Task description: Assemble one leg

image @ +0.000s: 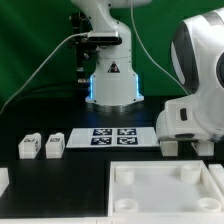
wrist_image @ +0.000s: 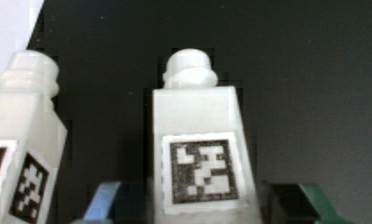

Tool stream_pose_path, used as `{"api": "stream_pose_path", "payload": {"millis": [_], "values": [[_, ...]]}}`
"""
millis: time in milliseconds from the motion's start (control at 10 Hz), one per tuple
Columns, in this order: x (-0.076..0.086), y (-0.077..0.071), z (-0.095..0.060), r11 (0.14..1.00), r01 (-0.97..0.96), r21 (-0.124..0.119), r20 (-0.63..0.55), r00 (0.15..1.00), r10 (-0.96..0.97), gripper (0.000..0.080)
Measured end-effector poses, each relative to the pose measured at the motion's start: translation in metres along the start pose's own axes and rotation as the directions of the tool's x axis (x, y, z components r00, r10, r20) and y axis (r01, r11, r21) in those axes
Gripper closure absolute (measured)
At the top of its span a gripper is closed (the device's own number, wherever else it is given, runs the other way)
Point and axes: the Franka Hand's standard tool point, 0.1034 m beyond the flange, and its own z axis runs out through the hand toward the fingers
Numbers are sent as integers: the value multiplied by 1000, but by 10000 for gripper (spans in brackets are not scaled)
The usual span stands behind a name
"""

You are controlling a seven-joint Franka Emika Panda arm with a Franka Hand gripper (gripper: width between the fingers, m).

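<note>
In the wrist view a leg (wrist_image: 202, 140) lies right before me, a small white block with a rounded peg end and a black-and-white tag. My gripper (wrist_image: 209, 208) is closed on this leg, with one finger on each side of it and no clear gap between each finger and the leg. A second leg (wrist_image: 19, 140) lies beside it. In the exterior view my gripper (image: 187, 148) is low over the table at the right, and the arm largely hides the legs there. Two more legs (image: 28, 147) (image: 54, 145) stand at the left.
The marker board (image: 108, 137) lies in the middle of the black table. The large white panel with round corner sockets (image: 165, 205) lies at the front. The arm's base (image: 110, 80) stands at the back. A white part (image: 3, 180) shows at the left edge.
</note>
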Motion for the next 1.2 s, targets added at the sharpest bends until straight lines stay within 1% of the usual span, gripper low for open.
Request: {"api": "stream_pose_path", "payload": {"millis": [700,800,900,1000,1100,1200], "values": [[0,0,0,1000,0,0,0,1000,0,509],[-1,1,-5,1000,5,-3,1,1000,-5,509],[-6,3,-27,1000,15,0,-21,1000,-15,509],[-14,7,-56,999,41,4,-76,996,-40,509],[-31,12,-81,998,61,0,-83,995,-60,509],[-43,16,-104,998,68,0,-108,992,-67,509]]}}
